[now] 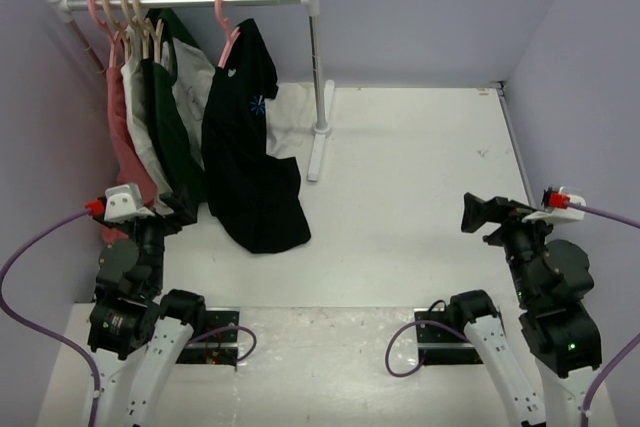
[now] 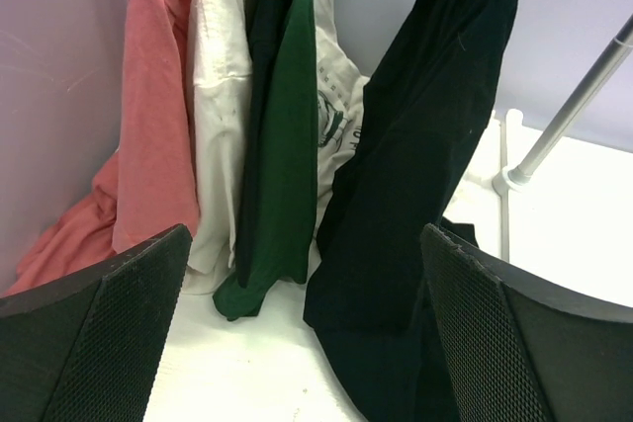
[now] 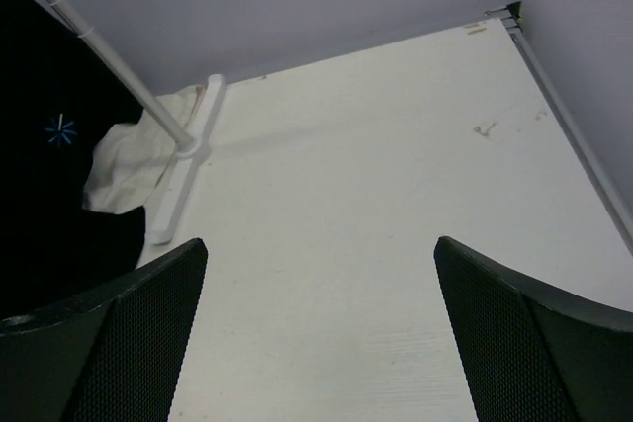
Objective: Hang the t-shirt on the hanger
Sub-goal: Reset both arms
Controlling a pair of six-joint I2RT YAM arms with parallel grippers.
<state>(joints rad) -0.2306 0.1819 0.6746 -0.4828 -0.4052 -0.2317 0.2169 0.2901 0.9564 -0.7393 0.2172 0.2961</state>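
Black t-shirt [image 1: 245, 147] hides most of your pink hanger [image 1: 231, 42]; its length runs toward 6 o'clock, hem on the tabletop [image 1: 420, 197]. Left pincer [image 2: 305, 234] and right pincer [image 3: 321, 242] stand spread wide.

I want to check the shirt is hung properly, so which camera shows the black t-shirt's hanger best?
Top external: the pink hanger hooks over the rail with the t-shirt hanging from it. Both wrist views show only the shirt's cloth, no hanger.
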